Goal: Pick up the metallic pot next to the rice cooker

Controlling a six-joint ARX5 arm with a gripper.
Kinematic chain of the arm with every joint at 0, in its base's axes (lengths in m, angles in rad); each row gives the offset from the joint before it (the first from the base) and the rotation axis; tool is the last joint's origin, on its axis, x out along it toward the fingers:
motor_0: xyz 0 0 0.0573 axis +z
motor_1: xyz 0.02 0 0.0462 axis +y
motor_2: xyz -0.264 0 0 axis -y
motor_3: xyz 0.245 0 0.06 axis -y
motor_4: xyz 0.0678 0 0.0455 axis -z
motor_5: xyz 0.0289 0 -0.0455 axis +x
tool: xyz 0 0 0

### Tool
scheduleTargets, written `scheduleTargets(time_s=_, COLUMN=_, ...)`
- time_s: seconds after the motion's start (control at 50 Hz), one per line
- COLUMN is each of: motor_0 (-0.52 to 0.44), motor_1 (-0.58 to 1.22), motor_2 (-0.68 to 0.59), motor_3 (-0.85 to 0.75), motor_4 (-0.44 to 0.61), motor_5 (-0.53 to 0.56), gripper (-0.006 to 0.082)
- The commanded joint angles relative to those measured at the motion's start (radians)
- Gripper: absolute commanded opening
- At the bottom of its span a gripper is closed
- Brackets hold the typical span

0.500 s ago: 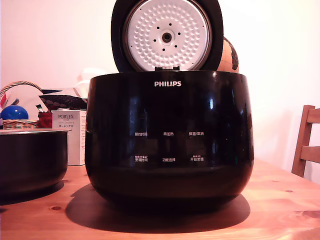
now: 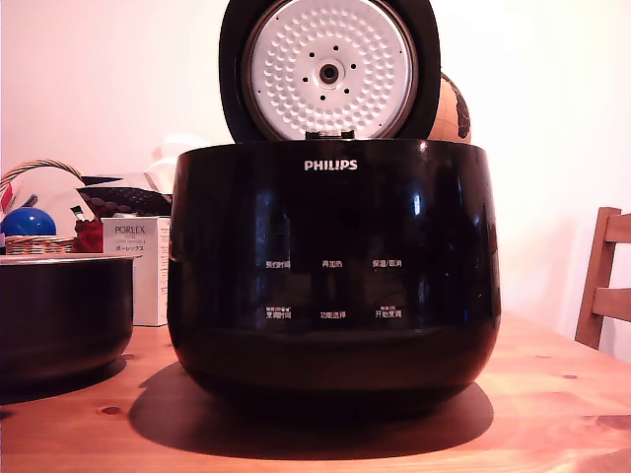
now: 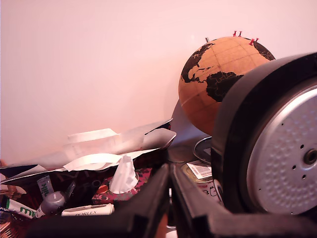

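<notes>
Pot: dark, nearly black round metallic pot with a thin pale rim (image 2: 61,313), resting on the warm pine tabletop (image 2: 552,394) at the exterior view's left edge, partly cut off by the frame.
Cooker: large glossy black PHILIPS rice cooker (image 2: 333,266), just beside the pot with a narrow gap between them, round lid with its white dimpled inner plate (image 2: 329,69) raised upright.
Claw: black claw (image 3: 171,198), seen only in the wrist view, fingers pressed together with no gap, holding nothing.
Claw position: high and in front of the raised lid, level with it, facing a brown cork globe (image 3: 218,82) and a clutter of papers and tissues; absent from the exterior view.
Step in hand: likely the approach, nothing grasped yet and the pot not in the wrist view.
Route: best swung wide of the upright lid, then lowered over the pot from above.
Grip: fingers to be spread before descent; probably one inside and one outside the thin rim, since the body looks too broad to span.
Side to choose: rim section facing away from the cooker, for clearance.
Risks: smooth curved metal likely slippery; off-centre hold likely to tilt the pot; white PORLEX box (image 2: 143,271) behind the pot close enough to be nudged.
</notes>
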Motion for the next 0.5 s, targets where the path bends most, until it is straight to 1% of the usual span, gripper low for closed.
scheduleTargets(time_s=0.0, motor_0=0.013, motor_1=-0.008, motor_2=-0.011, motor_3=-0.031, motor_4=0.001, motor_5=0.043, gripper=-0.0022)
scheduleTargets(time_s=0.1, motor_0=0.042, motor_1=-0.014, motor_2=0.034, motor_3=-0.171, motor_4=0.02, motor_5=0.095, gripper=-0.0022)
scheduleTargets(time_s=0.12, motor_0=0.048, motor_1=-0.014, motor_2=0.047, motor_3=-0.212, motor_4=0.035, motor_5=0.095, gripper=-0.0022)
scheduleTargets(time_s=0.14, motor_0=0.055, motor_1=-0.014, motor_2=0.061, motor_3=-0.245, motor_4=0.047, motor_5=0.126, gripper=-0.0022)
scheduleTargets(time_s=0.28, motor_0=0.097, motor_1=-0.014, motor_2=0.164, motor_3=-0.538, motor_4=0.162, motor_5=0.142, gripper=-0.0022)
scheduleTargets(time_s=0.3, motor_0=0.104, motor_1=-0.014, motor_2=0.179, motor_3=-0.582, motor_4=0.177, motor_5=0.186, gripper=-0.0022)
scheduleTargets(time_s=0.34, motor_0=0.116, motor_1=-0.014, motor_2=0.206, motor_3=-0.66, motor_4=0.196, motor_5=0.186, gripper=-0.0022)
scheduleTargets(time_s=0.36, motor_0=0.122, motor_1=-0.014, motor_2=0.219, motor_3=-0.698, motor_4=0.206, motor_5=0.249, gripper=-0.0022)
scheduleTargets(time_s=0.4, motor_0=0.135, motor_1=-0.014, motor_2=0.244, motor_3=-0.766, motor_4=0.212, motor_5=0.264, gripper=-0.0022)
scheduleTargets(time_s=0.42, motor_0=0.14, motor_1=-0.014, motor_2=0.255, motor_3=-0.807, motor_4=0.22, motor_5=0.325, gripper=-0.0022)
scheduleTargets(time_s=0.46, motor_0=0.15, motor_1=-0.014, motor_2=0.276, motor_3=-0.883, motor_4=0.222, motor_5=0.34, gripper=-0.0022)
scheduleTargets(time_s=0.48, motor_0=0.154, motor_1=-0.013, motor_2=0.285, motor_3=-0.918, motor_4=0.232, motor_5=0.393, gripper=-0.0022)
